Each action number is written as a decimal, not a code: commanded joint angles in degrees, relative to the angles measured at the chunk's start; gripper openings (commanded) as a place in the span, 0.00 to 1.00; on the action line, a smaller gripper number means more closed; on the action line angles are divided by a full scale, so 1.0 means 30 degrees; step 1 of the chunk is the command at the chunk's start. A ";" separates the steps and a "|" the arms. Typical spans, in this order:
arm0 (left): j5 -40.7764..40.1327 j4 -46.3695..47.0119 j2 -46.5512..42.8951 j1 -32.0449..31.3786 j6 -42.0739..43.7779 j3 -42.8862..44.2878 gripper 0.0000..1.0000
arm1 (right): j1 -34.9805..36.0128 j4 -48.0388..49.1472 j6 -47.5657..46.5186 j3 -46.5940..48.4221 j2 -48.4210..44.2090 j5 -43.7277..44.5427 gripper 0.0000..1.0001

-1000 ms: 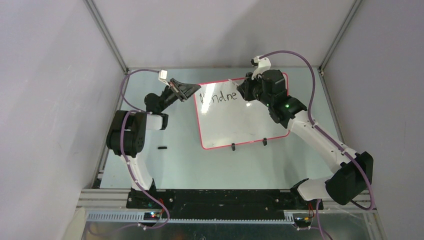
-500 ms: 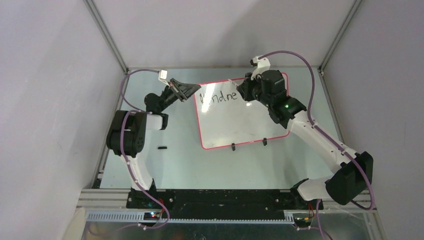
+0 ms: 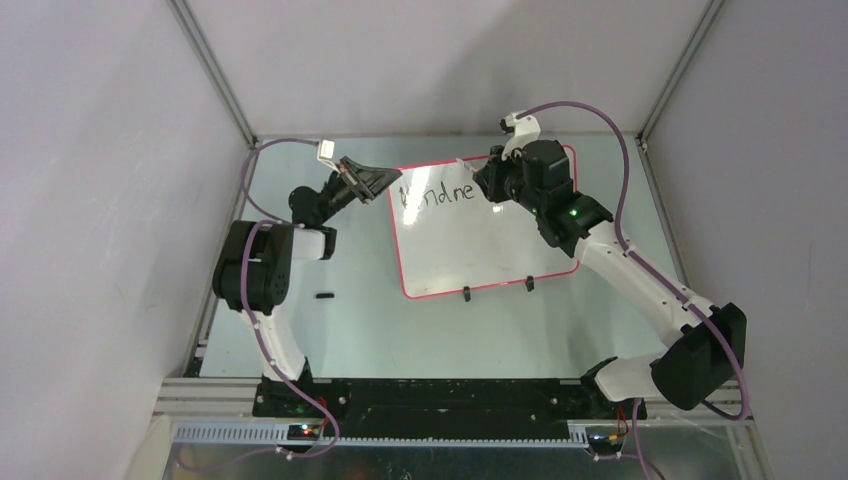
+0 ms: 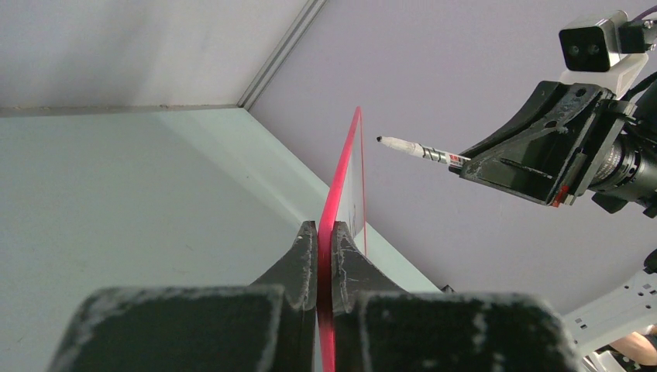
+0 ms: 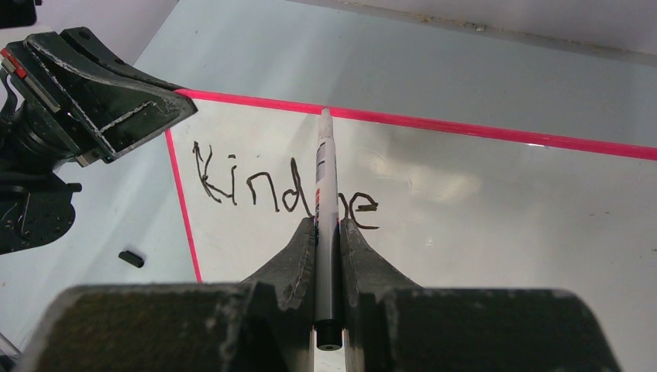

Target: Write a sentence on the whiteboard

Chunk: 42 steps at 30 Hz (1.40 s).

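I am clamping a marker (image 5: 327,178) in my right gripper (image 5: 327,225), the jaws pressing tight on its white barrel so that the butt end is sticking out towards my wrist and the tip is pointing at the far rim of the whiteboard (image 5: 503,217). From my left wrist the marker's tip is showing a little off the board's face, not pressing on it. My left gripper (image 4: 325,229) is pinching the red-pink rim of the whiteboard at its far left corner, fingers closed down flat on both sides of the thin edge. The board is standing tilted on the table (image 3: 380,330) between my two arms, towards the far side, with its two black clip feet (image 3: 466,293) sitting on the near rim. The sentence (image 5: 256,186) is running along the far left part of the board, reading "Kindne" so far in uneven black strokes, and the barrel I am holding is covering part of it in my right wrist view. A small black piece (image 3: 323,296) is lying on the table near my left arm, well apart from the board.
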 commanded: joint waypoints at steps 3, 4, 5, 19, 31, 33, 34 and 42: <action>0.0123 0.0871 -0.0099 -0.0134 0.0956 0.0457 0.00 | 0.0088 0.0374 -0.0081 0.0103 -0.0401 0.0181 0.00; 0.0118 0.0886 -0.0095 -0.0123 0.0954 0.0457 0.00 | 0.0080 0.0402 -0.0045 0.0103 -0.0375 0.0207 0.00; 0.0113 0.0893 -0.0079 -0.0115 0.0953 0.0449 0.00 | 0.0078 0.0431 -0.0059 0.0103 -0.0337 0.0202 0.00; 0.0089 0.0871 -0.0092 -0.0121 0.0952 0.0486 0.00 | 0.0250 0.1392 -0.0455 -0.0409 -0.0204 0.0084 0.00; 0.0081 0.0900 -0.0067 -0.0120 0.0952 0.0467 0.00 | 0.0292 0.3356 -0.0566 -0.1761 -0.0727 -0.0073 0.00; 0.0100 0.0882 -0.0067 -0.0113 0.0956 0.0472 0.00 | 0.0286 0.3324 -0.0574 -0.1764 -0.0799 -0.0090 0.00; 0.0083 0.0891 -0.0080 -0.0127 0.0953 0.0453 0.00 | 0.0298 0.3286 -0.0586 -0.1768 -0.0827 -0.0093 0.00; 0.0125 0.0880 -0.0056 -0.0112 0.1007 0.0525 0.00 | 0.0315 0.2295 -0.0271 -0.1779 -0.1257 0.0108 0.00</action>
